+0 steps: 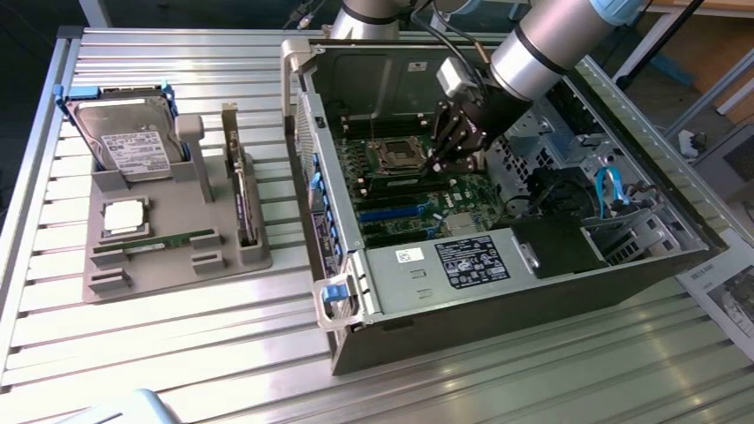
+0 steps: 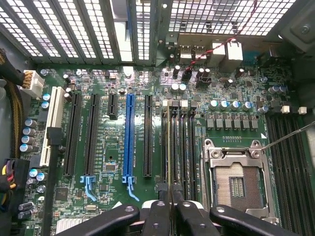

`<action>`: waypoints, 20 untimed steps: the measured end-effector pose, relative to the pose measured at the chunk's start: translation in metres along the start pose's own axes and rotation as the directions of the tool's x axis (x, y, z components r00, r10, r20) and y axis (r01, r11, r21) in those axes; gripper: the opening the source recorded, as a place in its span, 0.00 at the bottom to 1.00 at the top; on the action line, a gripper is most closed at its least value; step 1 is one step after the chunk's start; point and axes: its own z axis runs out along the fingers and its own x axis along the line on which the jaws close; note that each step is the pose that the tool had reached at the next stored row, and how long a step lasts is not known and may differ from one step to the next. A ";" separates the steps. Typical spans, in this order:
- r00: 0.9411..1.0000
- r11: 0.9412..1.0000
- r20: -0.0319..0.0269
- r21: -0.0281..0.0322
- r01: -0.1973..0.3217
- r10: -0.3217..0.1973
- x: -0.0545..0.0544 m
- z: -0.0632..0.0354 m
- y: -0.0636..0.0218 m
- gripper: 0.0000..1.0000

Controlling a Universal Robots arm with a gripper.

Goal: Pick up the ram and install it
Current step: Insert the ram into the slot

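In the exterior view my gripper [image 1: 454, 163] reaches down into the open computer case [image 1: 659, 256], just above the motherboard [image 1: 412, 199]. The wrist view looks straight down on the board. There my gripper [image 2: 171, 205] is shut on the ram [image 2: 170, 147], a thin green stick seen edge-on between the black fingertips [image 2: 157, 216]. The ram lines up along one of the black memory slots [image 2: 183, 147] beside the empty processor socket [image 2: 236, 184]. Whether it sits fully in the slot I cannot tell.
A grey tray [image 1: 177, 265] at the exterior view's left holds a hard drive [image 1: 136, 146], a square silver processor [image 1: 124, 216], another green ram stick [image 1: 159, 240] and an upright expansion card [image 1: 242, 190]. Case walls, cables [image 1: 606, 190] and a silver-grey power unit [image 1: 554, 247] surround the gripper.
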 end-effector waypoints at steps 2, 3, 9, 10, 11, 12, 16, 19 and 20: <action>1.000 1.000 0.000 0.000 0.000 0.000 0.000 0.0002 0.0000 0.12; 1.000 1.000 0.000 0.000 0.000 0.000 0.000 0.0003 0.0000 0.12; 1.000 1.000 0.000 0.000 0.000 0.000 0.000 0.0004 0.0000 0.12; 1.000 1.000 0.000 0.000 0.000 0.000 0.001 0.0004 0.0000 0.12; 1.000 1.000 0.000 0.000 0.000 0.000 0.001 0.0003 0.0000 0.12; 1.000 1.000 0.000 0.000 0.001 -0.001 0.001 0.0003 0.0000 0.12; 1.000 1.000 0.000 0.000 0.001 -0.001 0.001 0.0003 0.0000 0.12; 1.000 1.000 0.000 0.000 0.001 -0.001 0.001 0.0000 0.0001 0.12; 1.000 1.000 0.000 0.000 0.001 -0.001 0.001 -0.0005 0.0003 0.12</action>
